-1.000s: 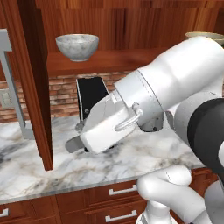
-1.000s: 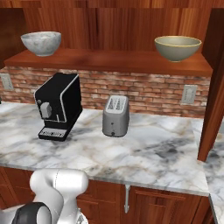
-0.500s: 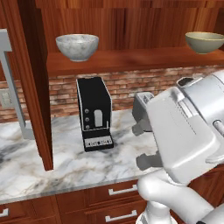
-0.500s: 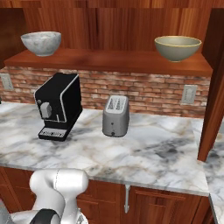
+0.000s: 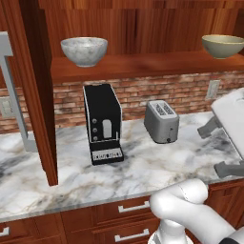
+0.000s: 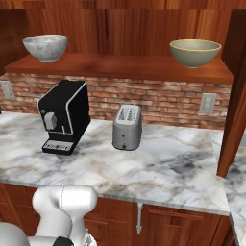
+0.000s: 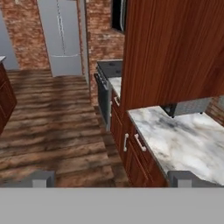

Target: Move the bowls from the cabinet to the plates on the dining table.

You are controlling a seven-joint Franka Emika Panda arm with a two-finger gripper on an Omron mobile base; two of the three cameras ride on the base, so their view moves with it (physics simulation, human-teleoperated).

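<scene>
Two bowls stand on the open cabinet's shelf (image 5: pixel 143 64) (image 6: pixel 120 65). The grey-white speckled bowl (image 5: pixel 84 50) (image 6: pixel 45 46) is at the left end, the tan bowl (image 5: pixel 223 45) (image 6: pixel 195 52) at the right end. My gripper (image 5: pixel 218 148) (image 7: pixel 113 179) hangs open and empty at the right edge of the left base view, over the counter's front edge. It is well below the tan bowl and touches nothing. In the hand view it looks sideways along the kitchen. The dining table and the plates are out of view.
On the marble counter (image 5: pixel 143 167) (image 6: pixel 168 168) under the shelf stand a black coffee machine (image 5: pixel 104 124) (image 6: pixel 65 116) and a silver toaster (image 5: pixel 162 121) (image 6: pixel 127 127). Open cabinet doors (image 5: pixel 40 86) (image 6: pixel 235 96) jut out at both ends. Drawers (image 5: pixel 133 207) lie below.
My hand has swung right across the left base view, from in front of the coffee machine to the right edge. Its fingers stayed open. The bowls have not moved.
</scene>
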